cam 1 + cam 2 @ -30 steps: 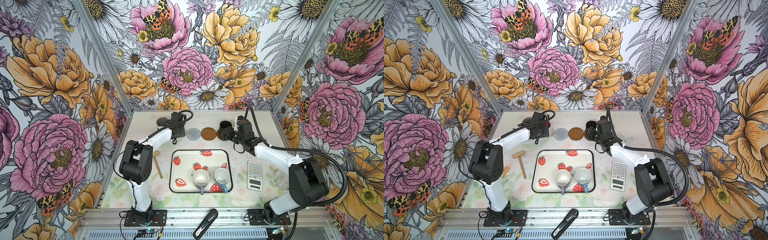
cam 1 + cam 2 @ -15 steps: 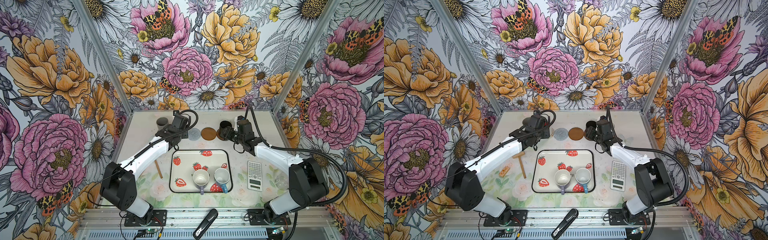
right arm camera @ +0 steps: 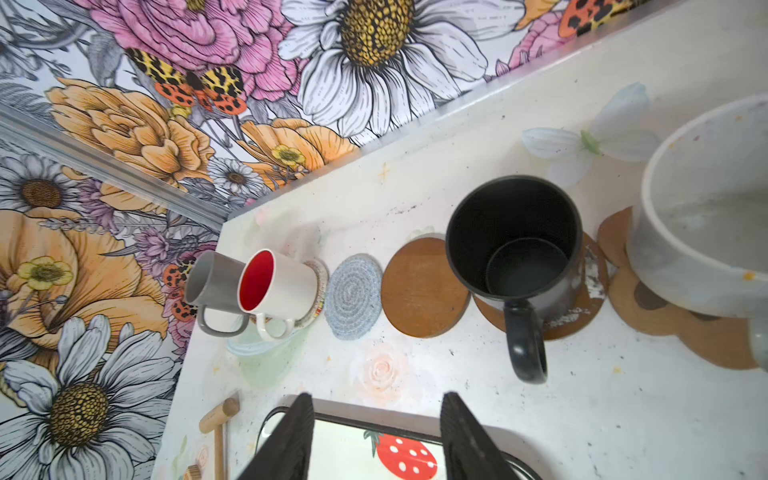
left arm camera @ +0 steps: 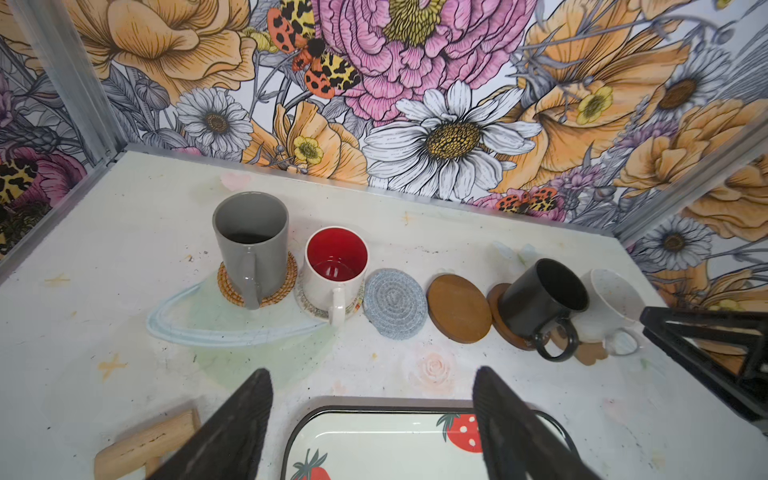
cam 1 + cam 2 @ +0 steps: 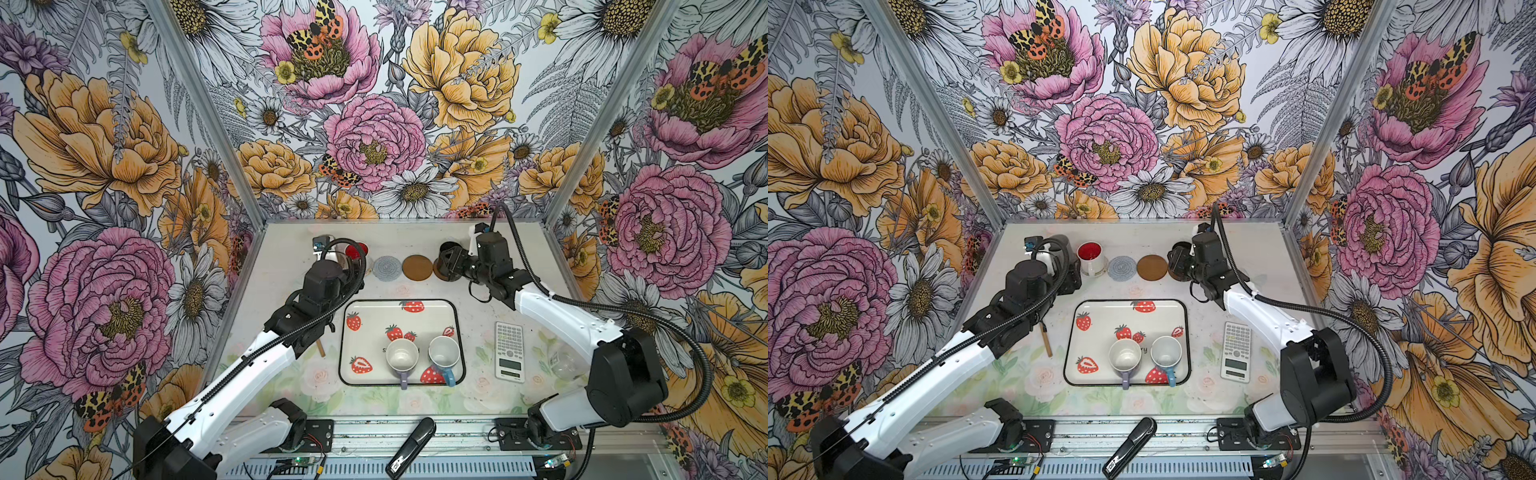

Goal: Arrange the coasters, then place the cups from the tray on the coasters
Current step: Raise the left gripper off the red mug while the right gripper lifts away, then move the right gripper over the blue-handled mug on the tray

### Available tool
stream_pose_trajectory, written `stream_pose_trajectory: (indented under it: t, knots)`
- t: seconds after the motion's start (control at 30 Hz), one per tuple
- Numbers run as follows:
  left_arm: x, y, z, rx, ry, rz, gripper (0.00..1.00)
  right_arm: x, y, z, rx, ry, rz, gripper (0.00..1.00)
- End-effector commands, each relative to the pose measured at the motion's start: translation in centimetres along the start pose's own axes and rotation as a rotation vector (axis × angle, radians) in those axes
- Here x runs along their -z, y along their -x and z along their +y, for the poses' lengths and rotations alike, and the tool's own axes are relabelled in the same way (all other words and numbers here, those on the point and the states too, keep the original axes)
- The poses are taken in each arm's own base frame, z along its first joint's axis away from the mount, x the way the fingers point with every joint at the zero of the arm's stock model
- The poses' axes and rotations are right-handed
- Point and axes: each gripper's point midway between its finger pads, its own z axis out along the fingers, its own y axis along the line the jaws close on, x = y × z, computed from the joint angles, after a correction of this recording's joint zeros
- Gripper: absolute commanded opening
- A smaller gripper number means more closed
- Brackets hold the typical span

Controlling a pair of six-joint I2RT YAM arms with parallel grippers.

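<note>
Asker: What sat nearest the front of the desk?

Robot: The tray, with two cups on it. The lavender mug and the blue mug stood upright side by side at its near edge, handles toward the front. A white calculator lay just to the right of the tray, and a wooden mallet lay to its left.

Asker: And your grippers?

Robot: My left gripper hung above the tray's far edge, its fingers spread wide with nothing between them. My right gripper was parted too and empty. It was near the black mug but clear of it.

Asker: Where were the coasters?

Robot: In a row beyond the tray, close to the back wall. From my left, the grey mug stood on the rattan coaster. Next, the white mug with the red inside stood on the cream crochet coaster. After those came two bare ones just beside each other — the grey-blue crochet coaster and a plain brown disc. Then the black mug stood on the second brown disc. At the right end, the speckled white mug stood on the paw-shaped coaster.
</note>
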Motion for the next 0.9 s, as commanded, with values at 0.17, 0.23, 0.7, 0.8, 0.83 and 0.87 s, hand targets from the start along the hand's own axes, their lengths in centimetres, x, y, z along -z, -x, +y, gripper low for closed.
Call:
stream_pose_trajectory:
  t: [0.17,0.23,0.7,0.8,0.83,0.87]
  knots:
    - [1.4,1.4,-1.9,0.041,-0.140,-0.074,0.84,6.9,2.1,4.2,0.212,0.003,-0.052,0.53]
    - [1.4,1.3,-1.8,0.037,-0.140,-0.074,0.85,8.2,1.6,4.5,0.241,-0.003,-0.044,0.53]
    - [1.2,0.8,-2.5,0.053,-0.186,-0.061,0.87,15.7,-7.0,3.0,0.416,-0.123,0.258,0.53]
    - [1.1,0.7,-2.9,0.056,-0.199,-0.053,0.87,16.9,-9.4,2.1,0.412,-0.139,0.314,0.52]
    - [1.0,0.6,-2.9,0.056,-0.199,-0.049,0.87,17.3,-10.4,1.8,0.411,-0.144,0.334,0.52]
    - [1.0,0.6,-3.0,0.057,-0.200,-0.047,0.87,17.5,-11.1,1.6,0.410,-0.147,0.352,0.52]
